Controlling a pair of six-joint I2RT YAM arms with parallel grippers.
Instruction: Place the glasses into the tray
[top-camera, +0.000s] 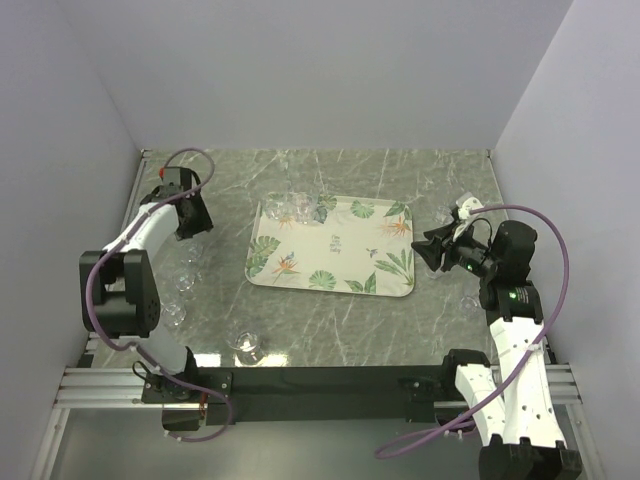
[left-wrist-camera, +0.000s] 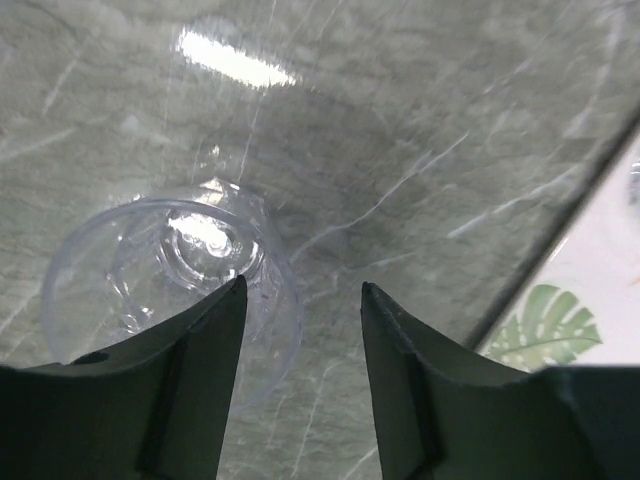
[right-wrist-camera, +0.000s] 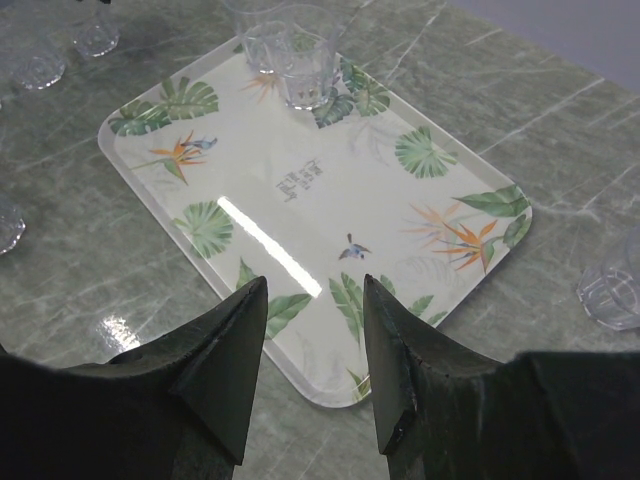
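The leaf-printed tray (top-camera: 312, 238) lies mid-table, with a few clear glasses (top-camera: 296, 208) standing in its far left corner. My left gripper (top-camera: 193, 226) is open and empty, left of the tray. In the left wrist view my left gripper (left-wrist-camera: 300, 290) hovers low over the marble, with a clear glass (left-wrist-camera: 160, 275) just beyond and partly behind its left finger. My right gripper (top-camera: 426, 250) is open and empty off the tray's right end. In the right wrist view my right gripper (right-wrist-camera: 315, 285) faces the tray (right-wrist-camera: 330, 215), with the glasses (right-wrist-camera: 290, 45) at its far end.
Loose glasses (top-camera: 175, 315) stand left of the tray (top-camera: 187, 282), and near the front (top-camera: 245, 343). More stand to the right (top-camera: 470, 303), one showing in the right wrist view (right-wrist-camera: 612, 290). White walls close in the table. The tray's corner (left-wrist-camera: 600, 300) shows at the left wrist view's right.
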